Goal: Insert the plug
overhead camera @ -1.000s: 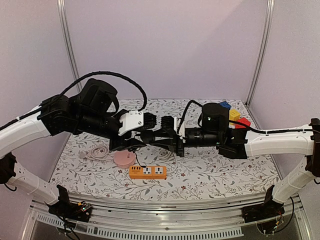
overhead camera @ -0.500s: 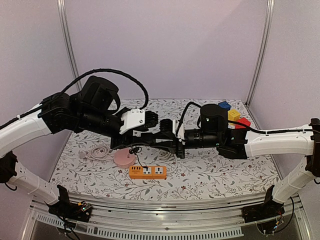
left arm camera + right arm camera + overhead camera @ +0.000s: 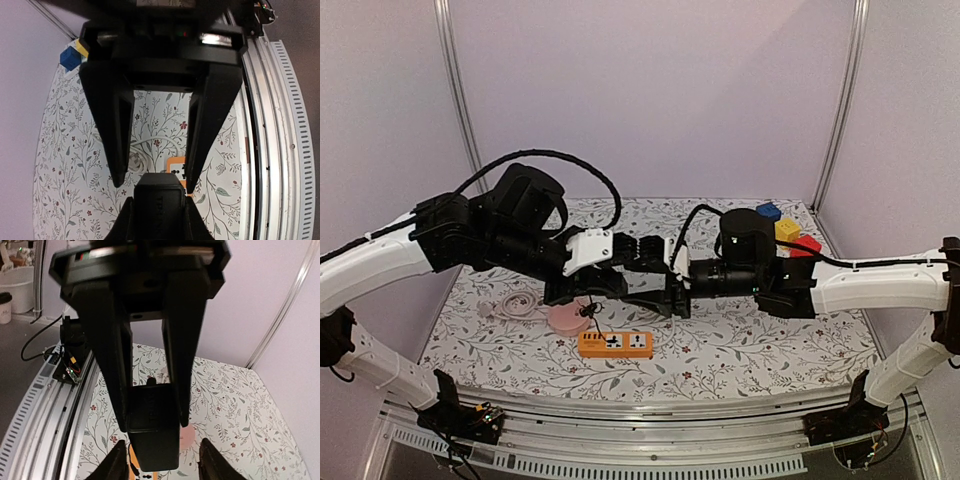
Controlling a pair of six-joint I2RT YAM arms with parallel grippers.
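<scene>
My left gripper (image 3: 152, 421) is shut on a black plug adapter (image 3: 152, 442) and holds it in the air over the table's middle (image 3: 645, 285). A thin black cable (image 3: 592, 318) hangs from it. My right gripper (image 3: 154, 183) is opening. Its fingers (image 3: 114, 135) face the left gripper, with the near end of the plug (image 3: 159, 205) at their tips. The two grippers meet head-on in the top view, the left one (image 3: 655, 272) against the right one (image 3: 632, 290). The orange power strip (image 3: 615, 344) lies flat on the table below them and also shows in the left wrist view (image 3: 176, 165).
A pink round disc (image 3: 565, 318) and a coiled white cable (image 3: 515, 303) lie left of the strip. Blue, yellow and red blocks (image 3: 787, 232) stand at the back right. The metal rail (image 3: 640, 415) runs along the near edge.
My left arm has moved slightly down and closed its fingers on the plug, and my right gripper is opening. The right arm has hardly moved.
</scene>
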